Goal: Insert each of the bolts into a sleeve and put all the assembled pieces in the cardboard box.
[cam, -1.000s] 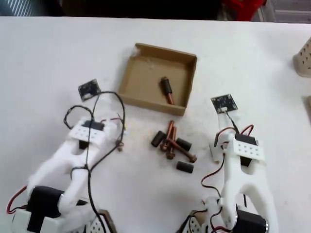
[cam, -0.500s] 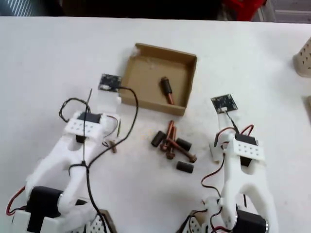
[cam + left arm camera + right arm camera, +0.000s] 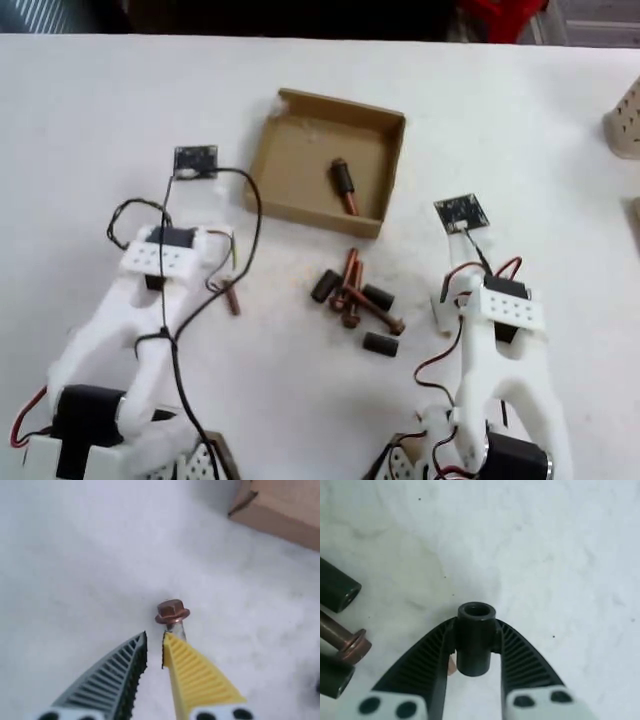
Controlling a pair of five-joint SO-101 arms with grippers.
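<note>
My left gripper [image 3: 154, 644] is empty and slightly open above a copper bolt [image 3: 171, 612], whose hex head sticks out past the grey and yellow fingertips. From above, that bolt [image 3: 230, 297] lies just left of the loose pile, beside the left gripper [image 3: 222, 272]. My right gripper [image 3: 475, 626] is shut on a black sleeve [image 3: 476, 640], held upright with its bore facing the camera. The cardboard box [image 3: 300, 210] holds one assembled piece [image 3: 345, 186]. Loose bolts [image 3: 350, 285] and black sleeves [image 3: 380, 344] lie between the arms.
Two more sleeves [image 3: 337, 590] and a bolt head [image 3: 350, 644] lie close beside the right gripper. A corner of the box [image 3: 280, 510] shows beyond the left gripper. A beige block [image 3: 625, 120] stands at the table's right edge.
The left arm's wrist has swung to the left, away from the pile. The right arm has not moved.
</note>
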